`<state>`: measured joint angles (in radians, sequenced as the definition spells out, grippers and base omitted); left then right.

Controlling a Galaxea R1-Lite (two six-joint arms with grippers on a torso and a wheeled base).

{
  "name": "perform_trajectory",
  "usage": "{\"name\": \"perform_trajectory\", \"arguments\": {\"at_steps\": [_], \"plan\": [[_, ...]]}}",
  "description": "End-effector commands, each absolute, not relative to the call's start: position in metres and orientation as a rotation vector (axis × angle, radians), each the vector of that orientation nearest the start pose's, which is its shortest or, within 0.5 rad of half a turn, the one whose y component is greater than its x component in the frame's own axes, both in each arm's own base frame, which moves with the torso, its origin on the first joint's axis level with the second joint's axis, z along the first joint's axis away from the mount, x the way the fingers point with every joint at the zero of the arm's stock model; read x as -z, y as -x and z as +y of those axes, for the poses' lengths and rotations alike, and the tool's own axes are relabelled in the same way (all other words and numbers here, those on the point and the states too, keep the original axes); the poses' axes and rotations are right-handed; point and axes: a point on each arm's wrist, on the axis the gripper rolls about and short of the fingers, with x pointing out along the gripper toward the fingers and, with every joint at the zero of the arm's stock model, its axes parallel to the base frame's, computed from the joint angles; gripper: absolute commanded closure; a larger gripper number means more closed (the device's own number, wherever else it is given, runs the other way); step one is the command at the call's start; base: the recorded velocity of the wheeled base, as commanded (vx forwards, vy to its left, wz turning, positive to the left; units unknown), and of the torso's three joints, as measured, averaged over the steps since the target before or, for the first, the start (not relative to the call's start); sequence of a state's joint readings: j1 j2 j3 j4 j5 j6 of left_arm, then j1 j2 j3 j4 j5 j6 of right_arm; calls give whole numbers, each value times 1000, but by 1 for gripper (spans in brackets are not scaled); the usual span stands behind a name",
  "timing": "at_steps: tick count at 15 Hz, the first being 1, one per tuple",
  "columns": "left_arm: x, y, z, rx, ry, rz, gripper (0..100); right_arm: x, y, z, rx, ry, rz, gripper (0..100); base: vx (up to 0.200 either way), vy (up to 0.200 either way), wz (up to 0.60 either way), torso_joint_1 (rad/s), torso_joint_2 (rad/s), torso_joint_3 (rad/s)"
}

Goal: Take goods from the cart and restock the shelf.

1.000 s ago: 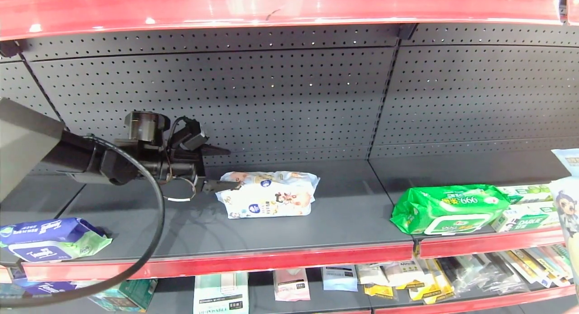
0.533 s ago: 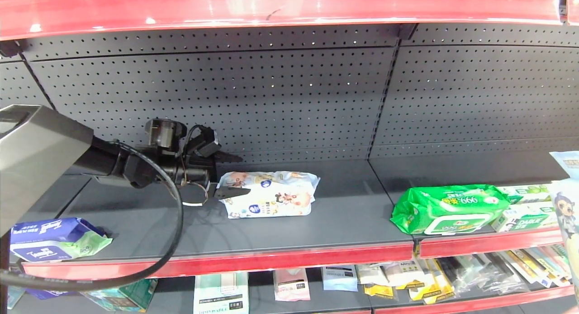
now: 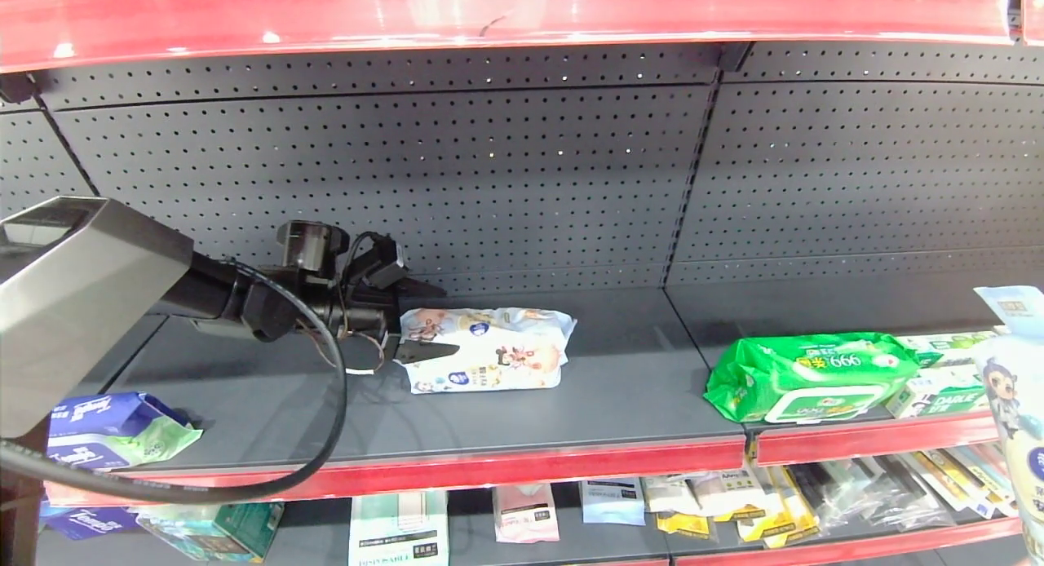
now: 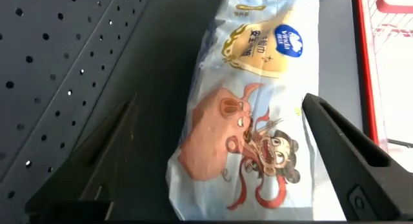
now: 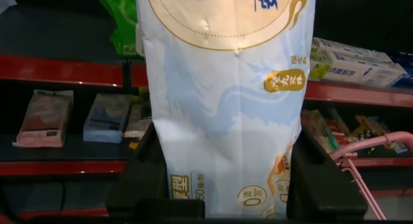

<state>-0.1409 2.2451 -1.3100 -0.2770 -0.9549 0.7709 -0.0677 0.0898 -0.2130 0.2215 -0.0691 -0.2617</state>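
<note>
Our left gripper's (image 3: 447, 321) fingers stand apart astride the cartoon wipes pack (image 3: 497, 350) lying on the shelf (image 3: 571, 419), so we judge we are about to grasp it, and next our right gripper (image 5: 226, 185), clamped on a tall white pack (image 5: 222, 88) at near right, needs a bare spot alongside.

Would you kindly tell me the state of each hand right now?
Left hand: open, straddling the wipes pack on the shelf.
Right hand: closed on a white pouch.

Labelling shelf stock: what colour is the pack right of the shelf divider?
Bright green pack with a white lid; clearest in the head view.
</note>
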Motion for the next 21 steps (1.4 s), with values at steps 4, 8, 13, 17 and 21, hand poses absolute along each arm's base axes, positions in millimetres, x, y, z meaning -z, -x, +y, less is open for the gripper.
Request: {"name": "perform_trajectory", "arguments": {"at_steps": [4,8,13,17,21], "plan": [[-89,-425,-77,1243,-392,147,0,-112,32,1,122,262,123,100,0,0,0,0,0,0],[-89,-419,-76,1272,-386,132,0,-110,31,1,122,262,131,100,0,0,0,0,0,0],[-77,-420,-77,1280,-392,147,0,-109,31,1,122,263,134,100,0,0,0,0,0,0],[-68,-423,-79,1284,-387,165,0,-108,31,0,123,262,137,100,0,0,0,0,0,0],[-63,-423,-81,1268,-394,188,0,-108,31,0,124,262,138,100,0,0,0,0,0,0]]}}
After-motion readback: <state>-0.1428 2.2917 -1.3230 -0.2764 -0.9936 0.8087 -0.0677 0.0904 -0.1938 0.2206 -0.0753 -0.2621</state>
